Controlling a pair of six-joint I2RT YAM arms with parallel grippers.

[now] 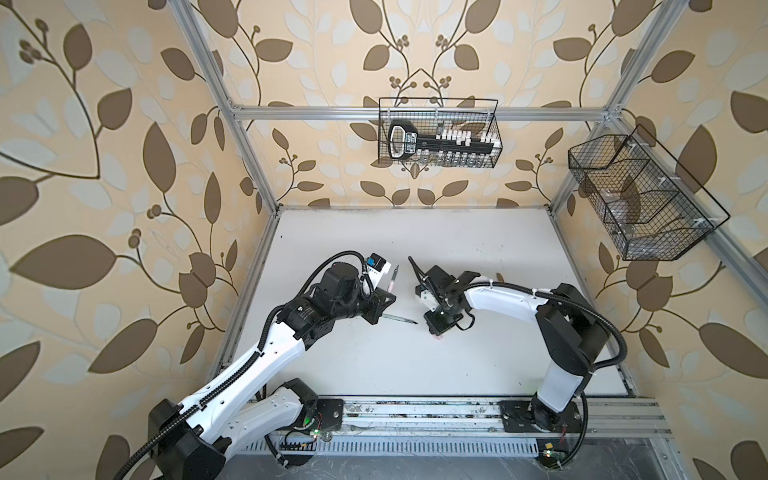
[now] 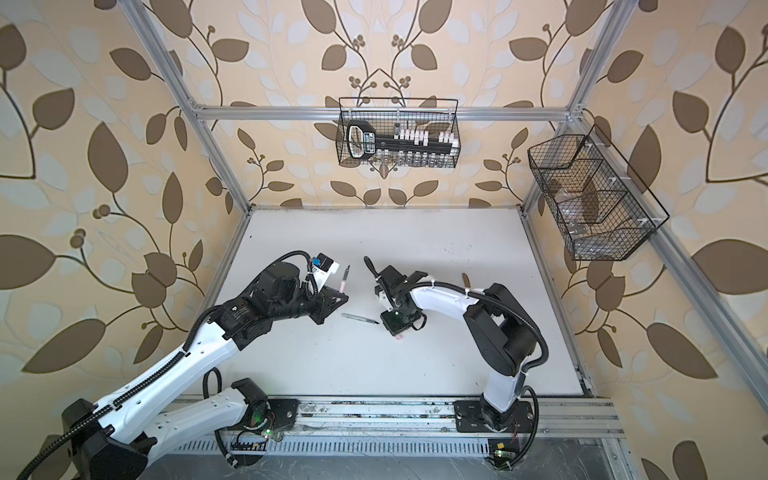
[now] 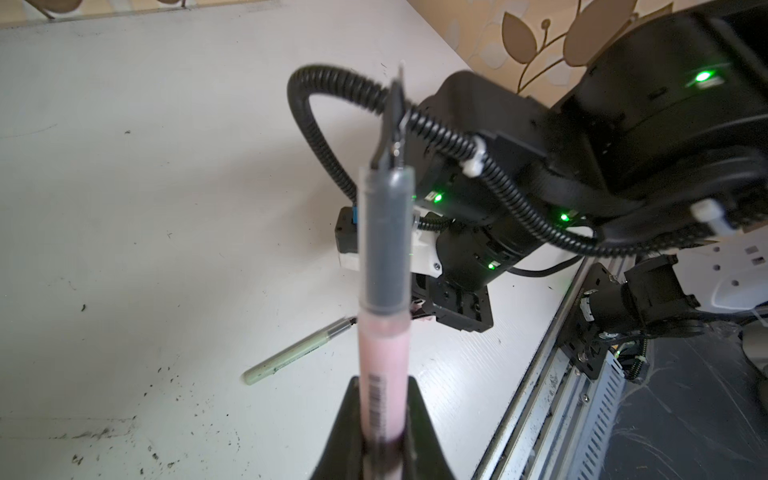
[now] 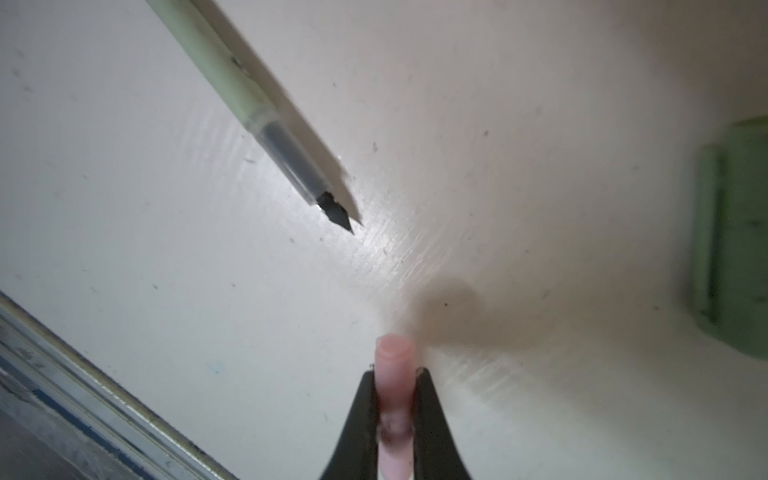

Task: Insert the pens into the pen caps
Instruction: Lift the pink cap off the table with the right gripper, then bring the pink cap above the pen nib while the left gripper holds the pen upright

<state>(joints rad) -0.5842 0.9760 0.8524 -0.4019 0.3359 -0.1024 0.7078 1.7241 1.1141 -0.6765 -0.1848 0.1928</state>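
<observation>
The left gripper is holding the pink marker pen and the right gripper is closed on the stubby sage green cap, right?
Wrong cap: the right gripper is shut on the stubby pink cap, as the right wrist view shows; the sage green cap lies loose nearby. The left gripper does hold the pink marker pen.

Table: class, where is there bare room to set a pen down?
Bare: the far strip of the table along the back wall, and the near strip before the front rail. Crowded: the middle, where the green pen lies between the left gripper and right gripper.
</observation>
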